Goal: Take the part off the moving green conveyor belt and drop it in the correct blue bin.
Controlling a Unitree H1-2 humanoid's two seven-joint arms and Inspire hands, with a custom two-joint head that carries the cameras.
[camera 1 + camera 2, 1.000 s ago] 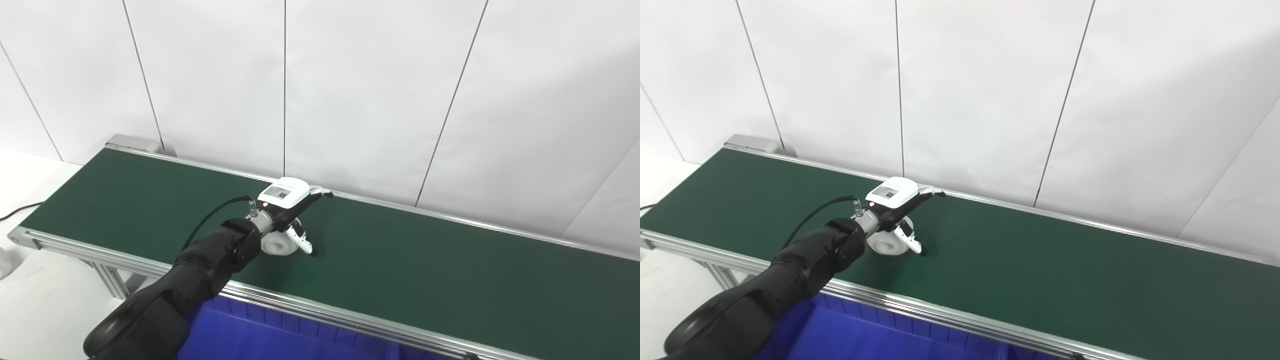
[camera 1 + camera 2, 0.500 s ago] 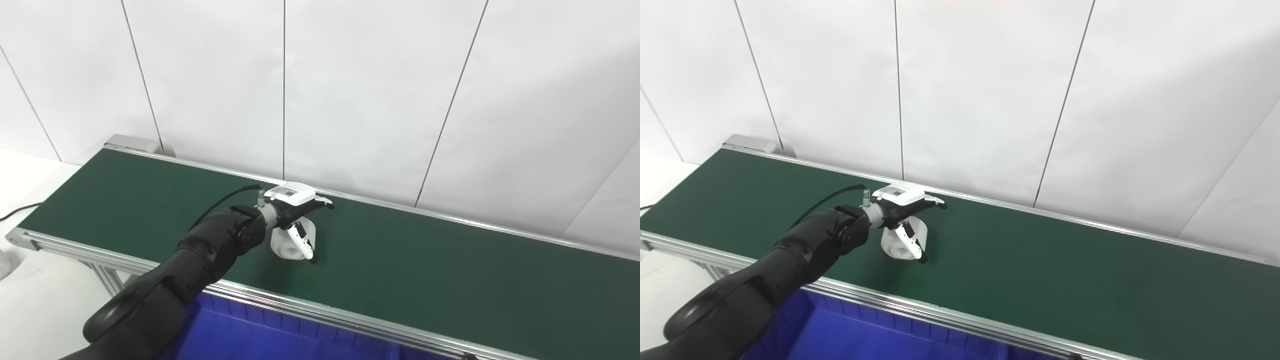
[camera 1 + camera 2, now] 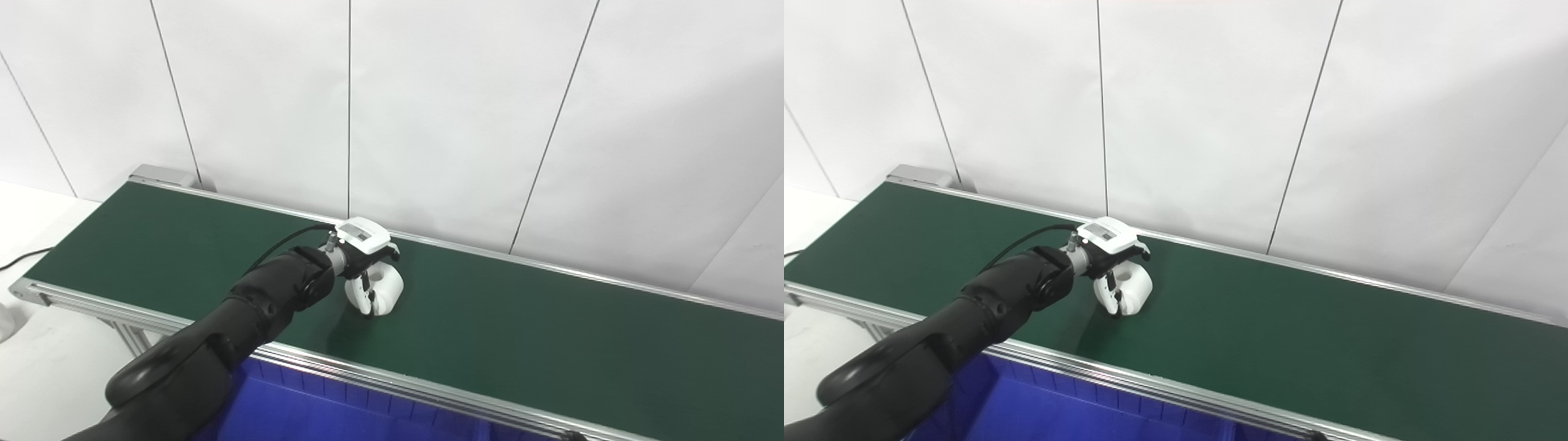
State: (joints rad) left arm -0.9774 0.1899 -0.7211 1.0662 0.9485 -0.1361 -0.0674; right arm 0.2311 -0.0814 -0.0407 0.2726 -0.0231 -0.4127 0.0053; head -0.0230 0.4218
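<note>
The left hand (image 3: 365, 257) is reaching out over the green conveyor belt (image 3: 520, 318) and is closing on a white plastic part (image 3: 381, 293), a rounded piece with a hole through it. The back of the hand sits on top, with the fingers curling down the far side and the thumb (image 3: 367, 295) coming down the near face, but the piece is not pinched between them. From here it doesn't look like a grasp. Whether the part is clear of the belt or sitting on it I can't quite tell, since the shadow under it is dark against the green.

Coming in from above makes sense on a moving belt: the hand can close on the part from both sides.

The blue bin (image 3: 343, 416) lies right below the near rail (image 3: 392, 383) of the conveyor, close to the robot's body. I'd judge that placement lets the arm simply draw back and let go. Only one bin shows here, so I can't say which is the correct one.

The right hand isn't in sight at all.
</note>
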